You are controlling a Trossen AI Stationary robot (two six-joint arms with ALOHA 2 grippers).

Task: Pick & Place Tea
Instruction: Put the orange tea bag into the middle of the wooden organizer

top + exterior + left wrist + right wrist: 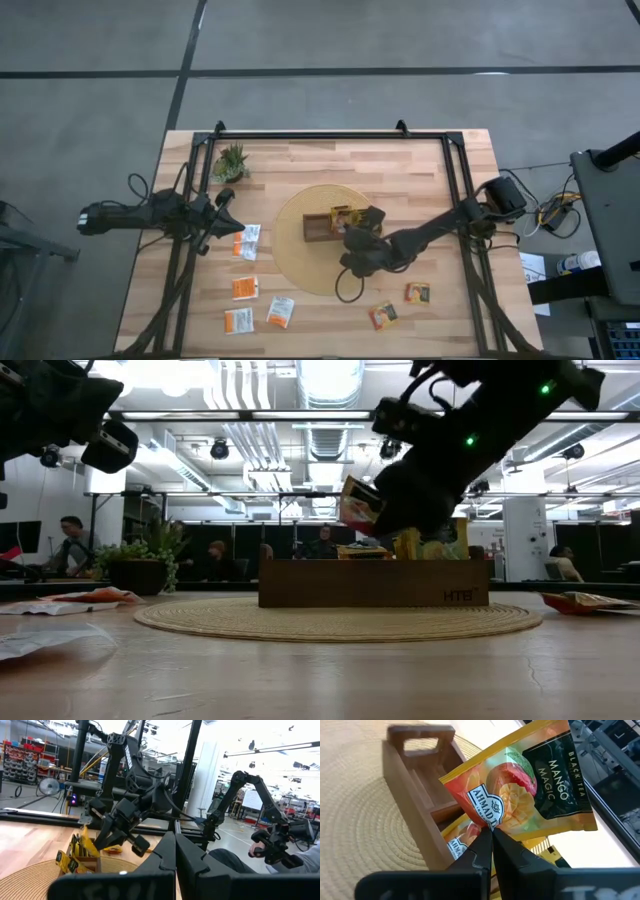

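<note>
My right jaws [491, 836] pinch a mango tea sachet [520, 785] just above the tray [415, 795].
Left jaws [222, 222] clenched on nothing, far from that tray, near loose sachets [247, 242] on the surface [330, 165].

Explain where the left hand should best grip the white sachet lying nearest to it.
The white sachet lies flat on the table, so probably come from straight above and pinch one free edge, likely the one facing the left hand. The right hand is busy holding a mango sachet.
</note>
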